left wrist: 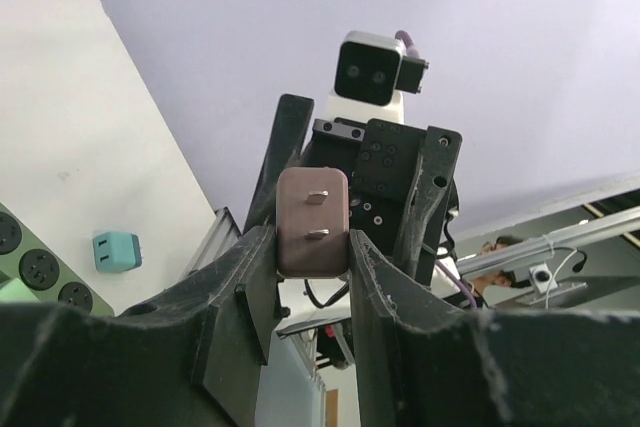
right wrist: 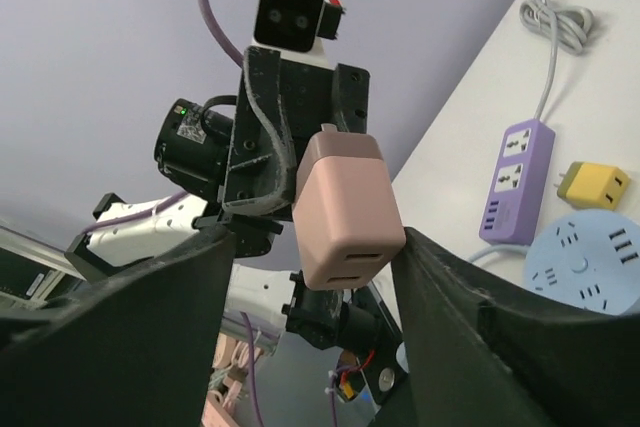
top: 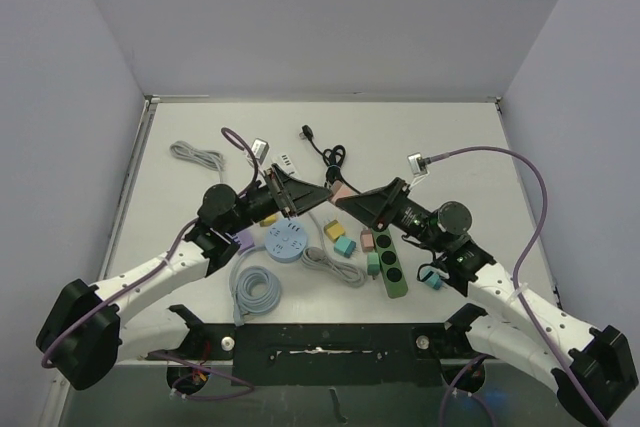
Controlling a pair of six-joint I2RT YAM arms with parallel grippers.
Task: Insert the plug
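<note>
The plug (top: 340, 194) is a small pink plastic cube with rounded corners. It is held up over the middle of the white table (top: 450, 137), where the two arms meet nose to nose. In the left wrist view its near face (left wrist: 312, 222) carries two short flat metal prongs, one above the other. In the right wrist view the opposite end (right wrist: 345, 207) shows two dark slots.

The left gripper (left wrist: 312, 247) is clenched on the plug: both black fingers (left wrist: 250, 287) press against its side faces, and its top half stands clear above the fingertips.

The right gripper (right wrist: 320, 242) is spread wider than the plug. There is a clear gap between the cube and the finger at the left of that view. The other finger (right wrist: 450, 297) lies at the cube's lower right corner, touching or all but touching; I cannot tell which.

On the table behind, the right wrist view shows a purple rectangular power strip (right wrist: 515, 180) and a yellow adapter cube (right wrist: 592, 185).
</note>
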